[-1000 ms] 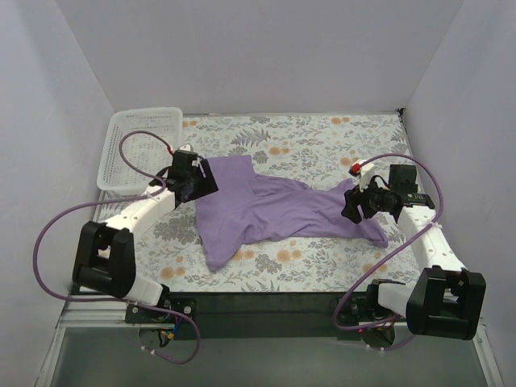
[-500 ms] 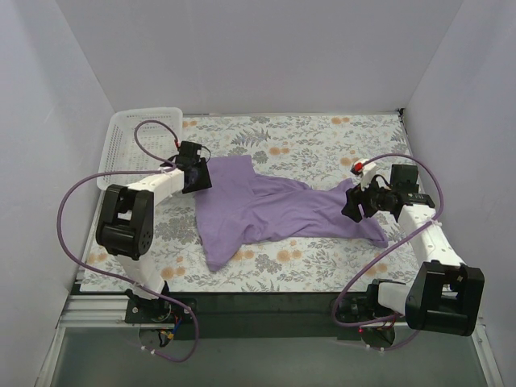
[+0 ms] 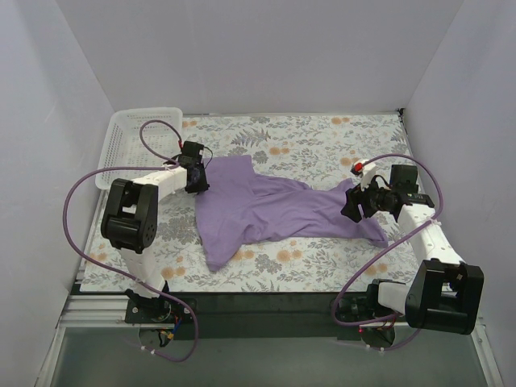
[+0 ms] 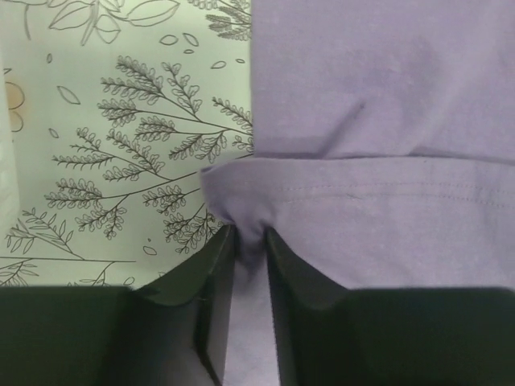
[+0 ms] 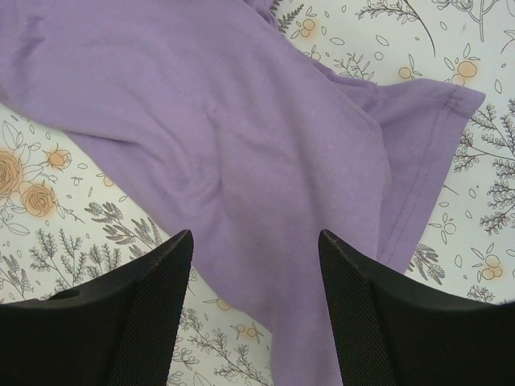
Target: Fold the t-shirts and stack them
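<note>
The lavender-purple t-shirt [image 3: 274, 210] lies crumpled across the middle of the floral table, stretched from upper left to right. My left gripper [image 3: 199, 179] is at its upper left corner, shut on a pinch of the hem [image 4: 249, 233]; the t-shirt fills the right of the left wrist view [image 4: 386, 121]. My right gripper [image 3: 353, 206] hovers open over the shirt's right end, its jaws wide apart above the cloth [image 5: 241, 161] and a sleeve hem [image 5: 426, 153], holding nothing.
A white mesh basket [image 3: 133, 145] stands at the back left corner, just behind the left arm. The floral tablecloth [image 3: 322, 137] covers the table. Grey walls close in on both sides and the back.
My left arm's base and elbow swung from low left to upright while its gripper moved slightly back-right along the shirt's corner. The right arm and the shirt have barely moved.
</note>
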Action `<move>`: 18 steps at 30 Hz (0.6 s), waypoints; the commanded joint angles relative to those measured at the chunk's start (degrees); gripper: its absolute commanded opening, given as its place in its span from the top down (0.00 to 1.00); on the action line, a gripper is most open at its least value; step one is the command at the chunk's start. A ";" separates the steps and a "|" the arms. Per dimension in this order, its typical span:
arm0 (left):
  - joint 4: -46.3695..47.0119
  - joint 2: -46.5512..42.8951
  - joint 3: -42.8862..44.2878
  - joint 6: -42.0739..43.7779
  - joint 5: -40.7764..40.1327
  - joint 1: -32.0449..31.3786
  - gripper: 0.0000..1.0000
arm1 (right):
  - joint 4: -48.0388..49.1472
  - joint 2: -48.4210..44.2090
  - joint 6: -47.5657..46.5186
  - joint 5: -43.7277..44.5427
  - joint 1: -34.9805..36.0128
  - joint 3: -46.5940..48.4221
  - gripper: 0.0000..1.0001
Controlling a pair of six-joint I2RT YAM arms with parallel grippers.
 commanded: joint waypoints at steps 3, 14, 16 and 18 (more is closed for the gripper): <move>-0.58 -3.64 2.18 0.80 2.53 0.00 0.87 | 1.35 -0.29 0.45 -0.88 -0.41 -0.02 0.30; -2.77 -15.23 2.90 2.39 6.04 0.00 1.00 | 1.26 0.32 0.80 -0.09 -0.41 1.03 0.30; -2.69 -17.61 1.40 2.12 8.06 0.00 1.00 | 1.35 0.85 1.68 1.31 -0.41 2.16 0.32; -2.78 -20.95 -1.05 1.86 9.56 0.00 1.00 | 1.44 2.43 3.87 3.24 -0.41 3.14 0.34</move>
